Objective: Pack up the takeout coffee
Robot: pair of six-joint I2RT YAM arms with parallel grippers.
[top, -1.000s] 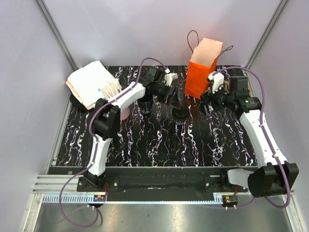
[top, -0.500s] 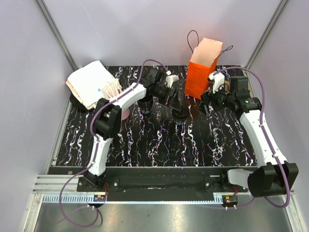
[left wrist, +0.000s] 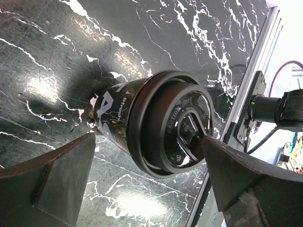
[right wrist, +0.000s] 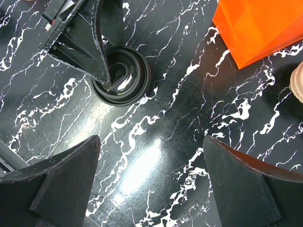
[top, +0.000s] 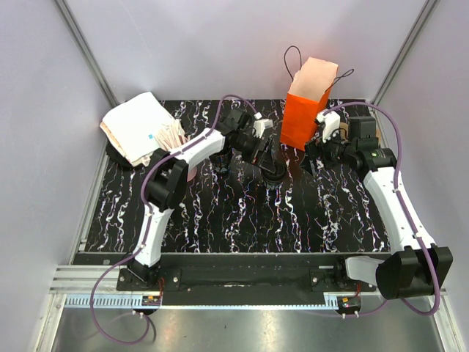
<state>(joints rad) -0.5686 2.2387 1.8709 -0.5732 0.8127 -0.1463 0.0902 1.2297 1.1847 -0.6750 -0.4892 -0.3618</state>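
The takeout coffee point(top: 274, 172) is a small black cup with a dark round lid, standing mid-table left of the orange bag point(top: 304, 110). My left gripper point(top: 268, 161) is open and straddles the cup. In the left wrist view the lidded cup point(left wrist: 165, 125) lies between the fingers point(left wrist: 52, 179), and the right finger overlaps the lid's edge. My right gripper point(top: 311, 159) is open and empty beside the bag's base. The right wrist view shows the cup point(right wrist: 121, 75), the bag's corner point(right wrist: 260, 23) and my right gripper point(right wrist: 151, 139) over bare table.
A lidless black cup point(top: 223, 163) stands behind the left arm, partly hidden. A pink cup of wooden sticks point(top: 188, 173) is beside it. A stack of white paper bags point(top: 135, 126) lies at the back left. Walls enclose the black marbled table point(top: 242, 220).
My left gripper has moved only slightly, at the lidded cup, and now straddles it. The right arm has not moved.
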